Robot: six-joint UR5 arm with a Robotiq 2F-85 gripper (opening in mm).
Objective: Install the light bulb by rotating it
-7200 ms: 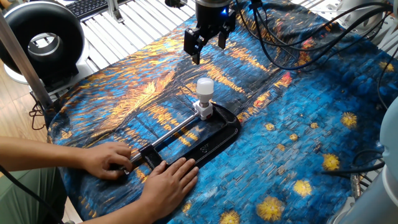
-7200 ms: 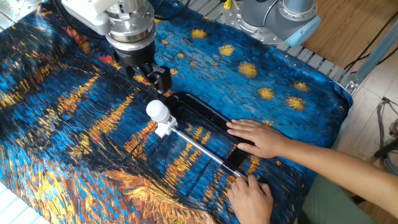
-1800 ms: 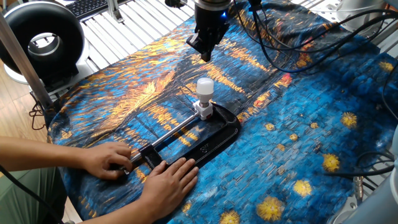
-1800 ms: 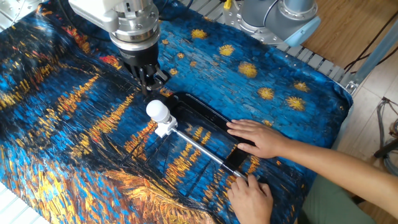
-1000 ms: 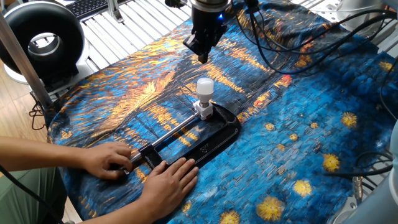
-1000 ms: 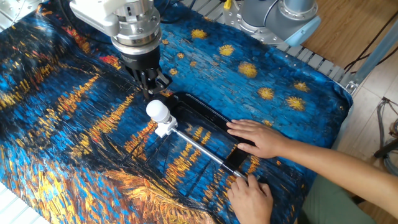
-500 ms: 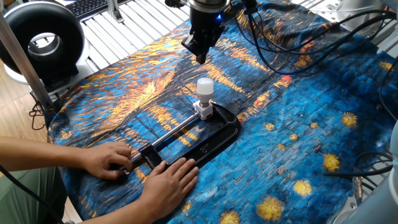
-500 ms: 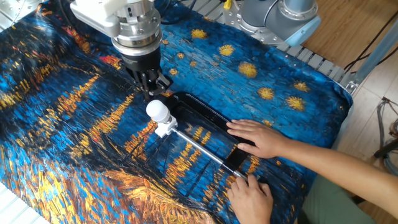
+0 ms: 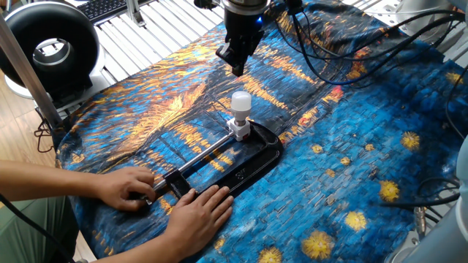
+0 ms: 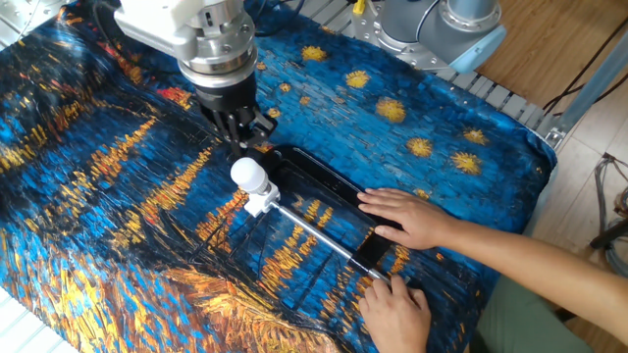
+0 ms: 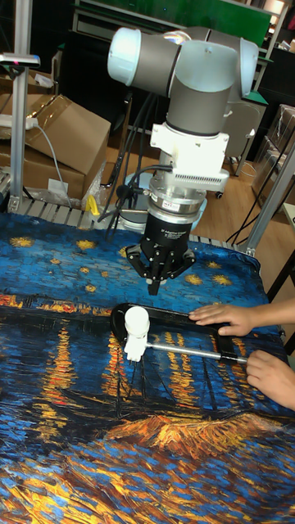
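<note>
Gripper: the gripper (image 9: 236, 69) (image 10: 239, 141) (image 11: 154, 286) hangs in the air, fingers drawn together to a point, nothing between them.
Light bulb: the light bulb (image 9: 240, 103) (image 10: 248, 175) (image 11: 136, 321) stands upright on a white socket block (image 9: 239, 130) (image 10: 258, 202), just below the fingertips and apart from them.
Clamp: a black bar clamp (image 9: 252, 163) (image 10: 324, 186) lies flat on the painted cloth (image 9: 351, 146), gripping the socket block.
Hands: a person's two hands (image 9: 196, 216) (image 10: 405, 218) press on the clamp's handle end, well away from the bulb.

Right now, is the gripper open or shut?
Shut: the gripper fingers meet at one tip, holding nothing, above the light bulb.
</note>
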